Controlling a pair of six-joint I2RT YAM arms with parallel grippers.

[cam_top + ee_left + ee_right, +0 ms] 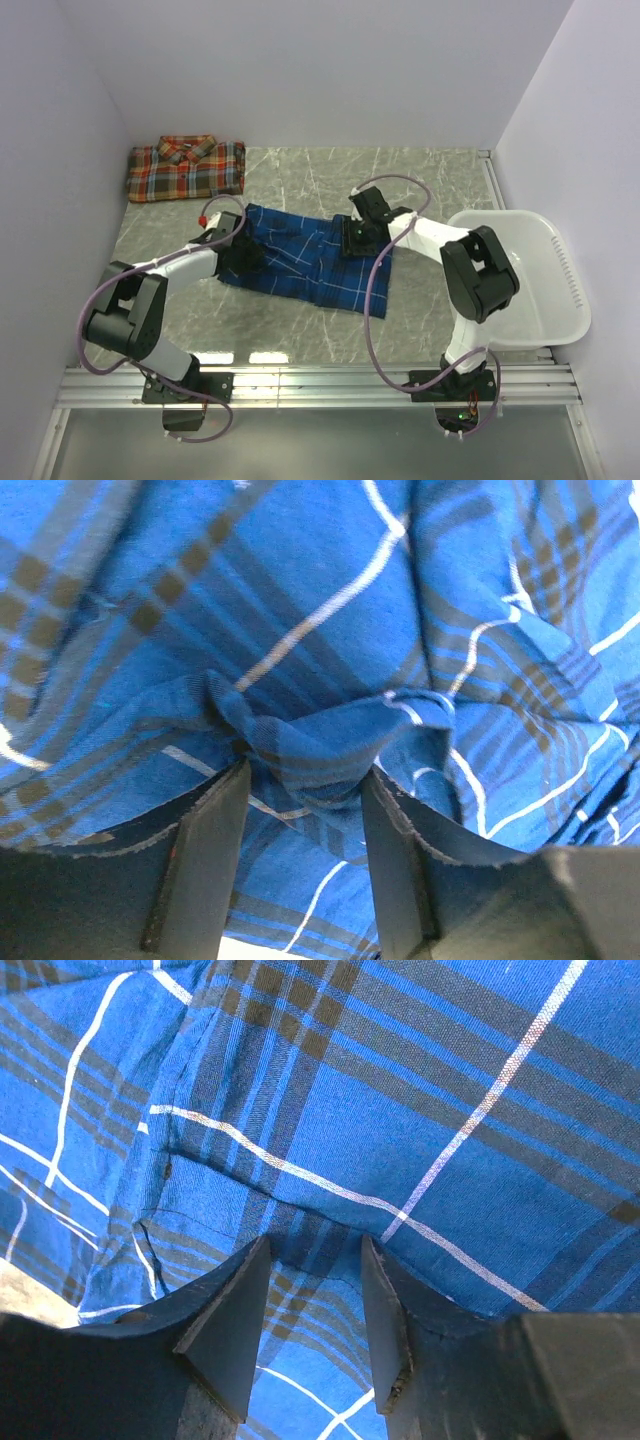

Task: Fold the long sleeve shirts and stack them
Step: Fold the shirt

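Left pincer [305,770]: clamped on a bunched ridge of the royal blue plaid cloth shirt [310,265], at its end away from the white plastic basket [572,290].
Right pincer [315,1245]: black fingers [225,1330] apart, tips pressed into the shirt's basket-side end; whether cloth is gripped we cannot tell.
Blue shirt: we see it lying rumpled just beside the basket, long axis slanting from far to near toward the basket; collar end unclear.
Red-orange plaid cloth shirt [185,170]: folded rectangle, well apart from the basket, collar showing on top.
Arms: both elbows raised, forearms angled down onto the blue shirt.
Textures: woven, creased cloth with thin white lines; marbled grey tabletop [300,180].
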